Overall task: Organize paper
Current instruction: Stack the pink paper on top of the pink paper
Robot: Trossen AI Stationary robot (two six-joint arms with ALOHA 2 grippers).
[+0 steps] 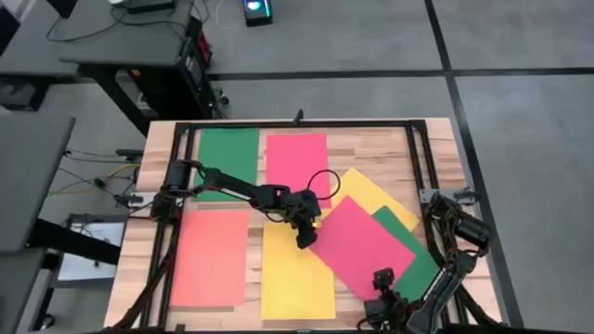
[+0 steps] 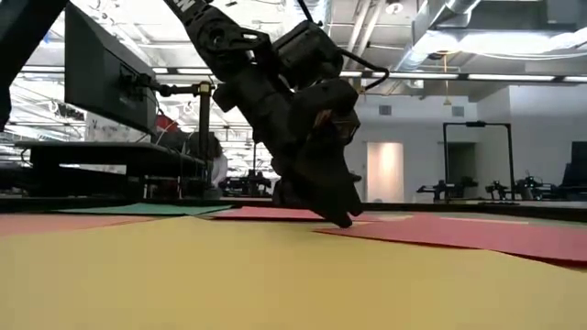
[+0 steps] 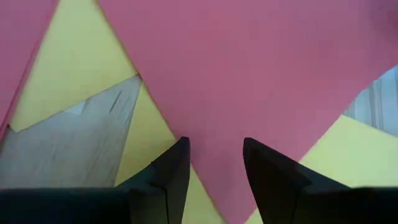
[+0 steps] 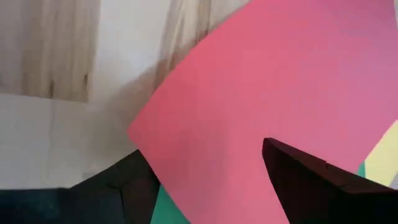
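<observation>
My left gripper (image 1: 307, 238), fingers parted and empty, sits at the near-left corner of the skewed pink sheet (image 1: 364, 244), which runs diagonally toward the right gripper (image 1: 382, 295), open astride its near corner.

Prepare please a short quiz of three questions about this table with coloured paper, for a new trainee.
1. True or false: the left gripper has its fingers apart at the corner of the tilted pink-red sheet.
2. Which sheet lies partly under that tilted sheet at the table's right edge? A) green sheet B) orange sheet C) blue sheet
3. Fill in: the right gripper is at the ____ edge of the table as the high view shows it.

Key: 1 true; 2 A; 3 bottom.
</observation>
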